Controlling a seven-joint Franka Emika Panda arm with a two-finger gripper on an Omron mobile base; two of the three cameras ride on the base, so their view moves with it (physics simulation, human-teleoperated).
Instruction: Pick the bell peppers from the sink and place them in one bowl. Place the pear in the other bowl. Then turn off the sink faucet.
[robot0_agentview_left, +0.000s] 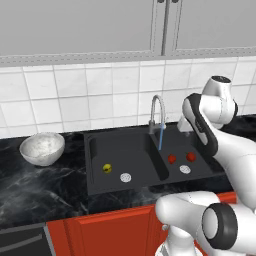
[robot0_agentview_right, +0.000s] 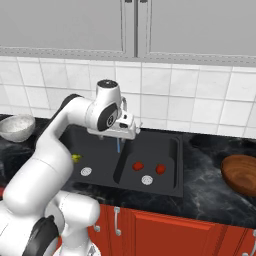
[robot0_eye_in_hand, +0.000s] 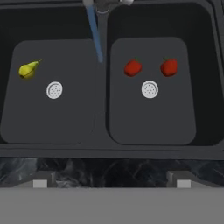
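The black double-basin sink (robot0_eye_in_hand: 101, 131) lies straight below my gripper (robot0_eye_in_hand: 111, 183), whose fingertips (robot0_eye_in_hand: 40, 183) stand wide apart and open with nothing between them. Two red bell peppers (robot0_eye_in_hand: 132, 68) (robot0_eye_in_hand: 169, 67) rest in the right basin, just beyond its drain disc (robot0_eye_in_hand: 149, 89). The yellow-green pear (robot0_eye_in_hand: 28, 70) lies in the left basin. Water (robot0_eye_in_hand: 94, 30) runs from the faucet (robot0_agentview_left: 157, 112) onto the divider. From the base, the gripper (robot0_agentview_right: 127, 134) hangs above the sink (robot0_agentview_right: 170, 187), the peppers (robot0_agentview_right: 138, 165) (robot0_agentview_right: 160, 169) lower right of it. A white speckled bowl (robot0_agentview_left: 42, 147) sits on the counter left of the sink.
A brown wooden bowl (robot0_agentview_right: 241, 173) stands on the black marble counter (robot0_agentview_right: 205, 165) right of the sink. Tiled wall and grey cabinets rise behind the faucet. Red cabinet fronts (robot0_agentview_left: 110, 230) run below the counter's front edge.
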